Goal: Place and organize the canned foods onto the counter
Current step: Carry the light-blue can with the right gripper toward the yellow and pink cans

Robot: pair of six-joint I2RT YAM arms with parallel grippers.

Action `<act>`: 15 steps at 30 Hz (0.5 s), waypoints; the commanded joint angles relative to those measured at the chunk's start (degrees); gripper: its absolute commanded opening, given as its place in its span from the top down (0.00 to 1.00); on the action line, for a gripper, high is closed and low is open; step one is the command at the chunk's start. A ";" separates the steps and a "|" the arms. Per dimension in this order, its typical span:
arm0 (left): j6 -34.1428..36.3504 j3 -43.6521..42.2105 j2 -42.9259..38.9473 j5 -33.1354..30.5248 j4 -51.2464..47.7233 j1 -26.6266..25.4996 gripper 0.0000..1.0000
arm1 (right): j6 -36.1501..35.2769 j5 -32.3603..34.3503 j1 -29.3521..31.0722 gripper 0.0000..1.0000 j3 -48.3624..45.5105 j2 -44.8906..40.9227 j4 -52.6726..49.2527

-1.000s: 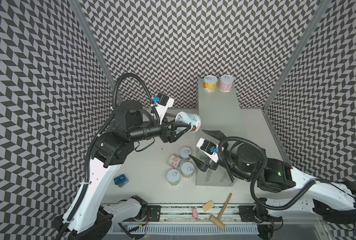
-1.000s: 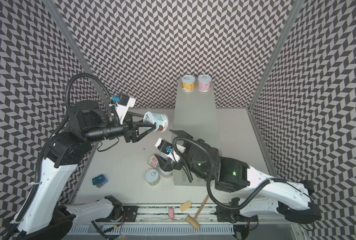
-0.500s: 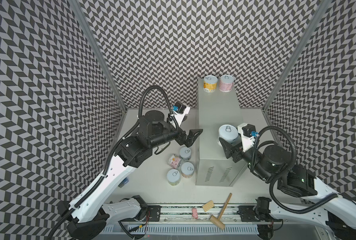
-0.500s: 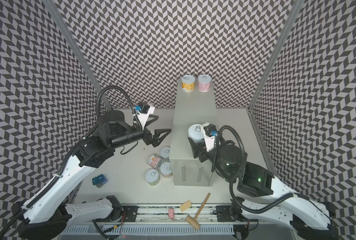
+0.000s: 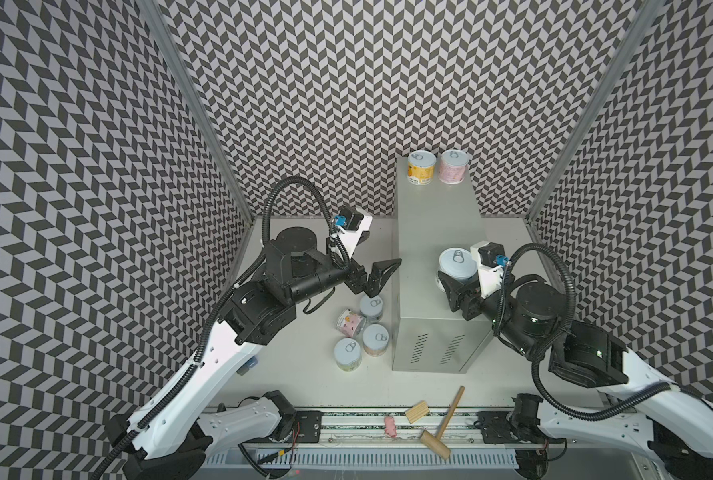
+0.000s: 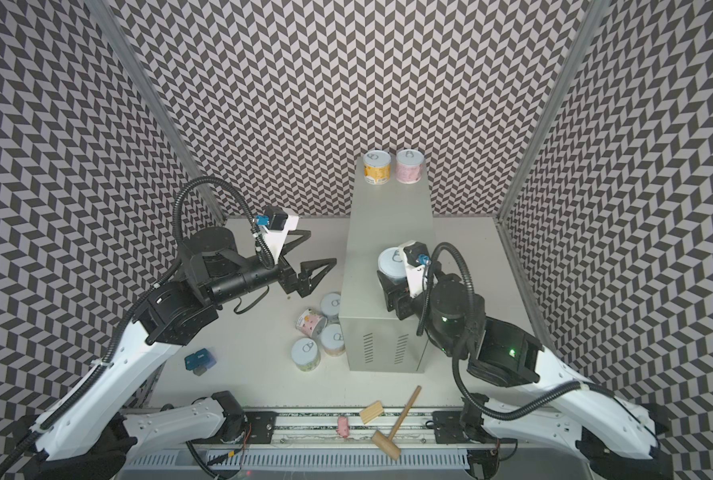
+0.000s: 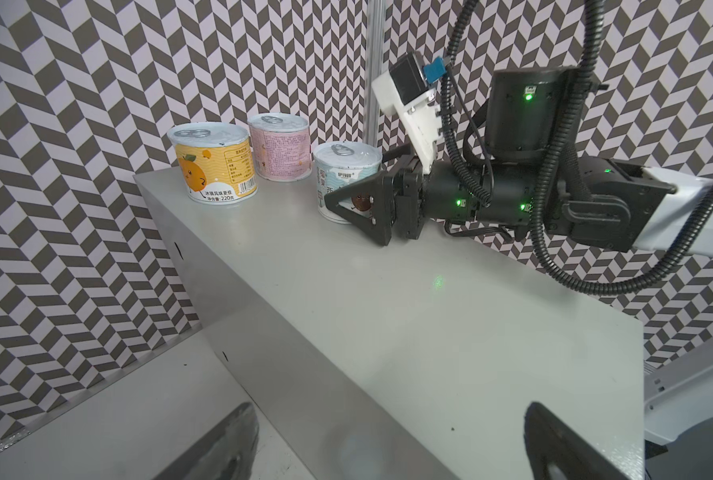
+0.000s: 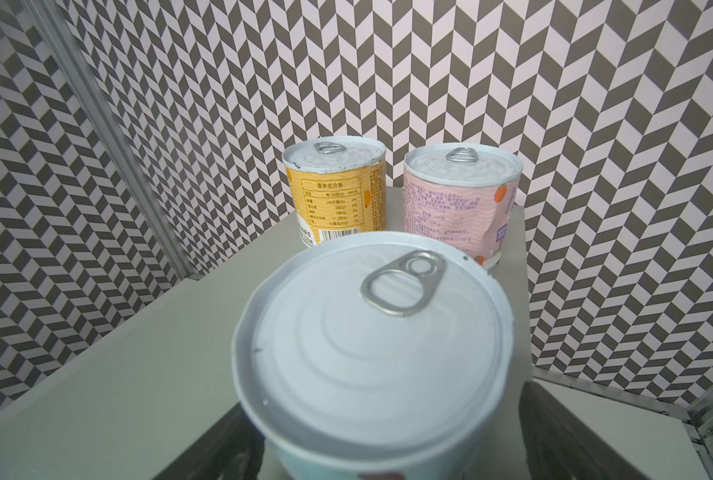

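The right gripper (image 5: 461, 278) is closing around an upright light-blue-labelled can (image 5: 454, 259) with a silver pull-tab lid atop the tall pale grey metal cabinet (image 5: 434, 216), at 6 o'clock from the pink-labelled can (image 5: 453, 166). Placement looks in hand: next, grip it, nudge it into line and release. The left gripper (image 6: 320, 248), spread and empty, hangs near four tabletop cans (image 5: 374, 338) at the cabinet's 8 o'clock.

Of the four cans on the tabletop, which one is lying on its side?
The pink-labelled can, its printed side facing up and lid turned sideways; the other three stand upright, lids up.
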 commanded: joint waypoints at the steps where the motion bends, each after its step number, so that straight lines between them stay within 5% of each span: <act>1: 1.13 3.09 -1.08 -0.72 2.42 -0.73 1.00 | -0.56 0.15 -0.22 0.14 0.68 0.32 3.67; 15: 1.32 3.25 -0.78 0.32 2.68 -1.87 1.00 | 3.71 -2.47 -0.83 0.32 1.08 -1.20 3.20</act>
